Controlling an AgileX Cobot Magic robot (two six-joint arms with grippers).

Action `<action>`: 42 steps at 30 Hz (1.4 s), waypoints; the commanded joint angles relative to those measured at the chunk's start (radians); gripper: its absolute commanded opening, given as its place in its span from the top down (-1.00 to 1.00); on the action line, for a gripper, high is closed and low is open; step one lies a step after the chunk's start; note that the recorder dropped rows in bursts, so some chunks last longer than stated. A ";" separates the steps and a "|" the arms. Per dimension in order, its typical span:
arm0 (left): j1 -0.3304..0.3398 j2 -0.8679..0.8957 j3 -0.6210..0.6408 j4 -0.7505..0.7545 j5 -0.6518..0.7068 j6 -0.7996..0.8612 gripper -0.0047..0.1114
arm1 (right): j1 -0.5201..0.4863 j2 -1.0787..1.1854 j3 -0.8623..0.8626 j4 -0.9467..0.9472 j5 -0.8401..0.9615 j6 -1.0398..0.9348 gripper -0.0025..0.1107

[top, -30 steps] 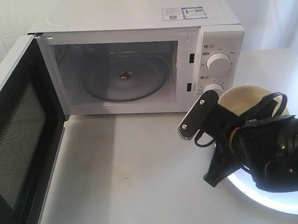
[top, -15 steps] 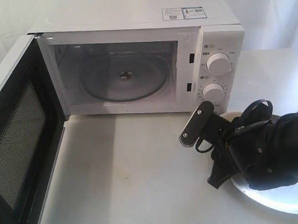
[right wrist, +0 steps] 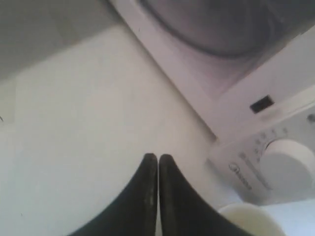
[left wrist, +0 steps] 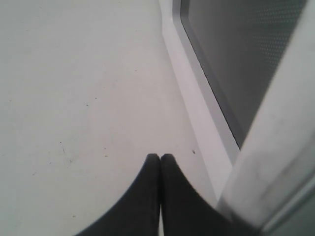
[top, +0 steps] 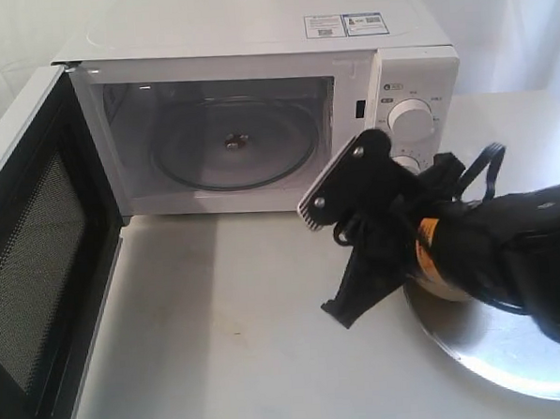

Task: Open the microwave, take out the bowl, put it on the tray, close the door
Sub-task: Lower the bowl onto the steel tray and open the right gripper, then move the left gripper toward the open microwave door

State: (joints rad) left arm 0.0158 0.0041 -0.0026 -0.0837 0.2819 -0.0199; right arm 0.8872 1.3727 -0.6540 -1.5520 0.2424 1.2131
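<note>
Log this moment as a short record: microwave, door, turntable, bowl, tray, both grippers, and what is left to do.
microwave: on the table, cavity exposed
door: swung wide open, mesh inner face showing
turntable: bare
bowl: out of the microwave, mostly hidden in the exterior view; appears to sit on the tray
tray: on the table, right of the microwave's front
right gripper: shut, holding nothing, over the table in front of the microwave
left gripper: shut, empty, over the table beside the door
left to do: close the door
</note>
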 commanded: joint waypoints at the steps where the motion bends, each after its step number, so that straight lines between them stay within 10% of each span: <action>1: 0.002 -0.004 0.003 -0.010 0.001 -0.002 0.92 | 0.000 -0.169 0.015 -0.033 -0.043 0.077 0.96; 19: 0.002 -0.004 0.003 -0.010 -0.001 -0.002 0.92 | 0.000 -1.009 0.278 -0.010 -0.092 0.224 0.96; 28: 0.002 -0.004 0.003 -0.280 -0.197 -0.164 0.92 | 0.000 -1.051 0.369 -0.011 -0.162 0.303 0.96; 42: -0.006 -0.004 -0.007 -0.245 -0.493 -0.245 0.92 | 0.000 -1.051 0.468 -0.011 -0.159 0.320 0.96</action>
State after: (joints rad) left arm 0.0078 0.0035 0.0081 -0.2896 -0.0058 -0.1661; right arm 0.8872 0.3270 -0.1916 -1.5588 0.0878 1.5240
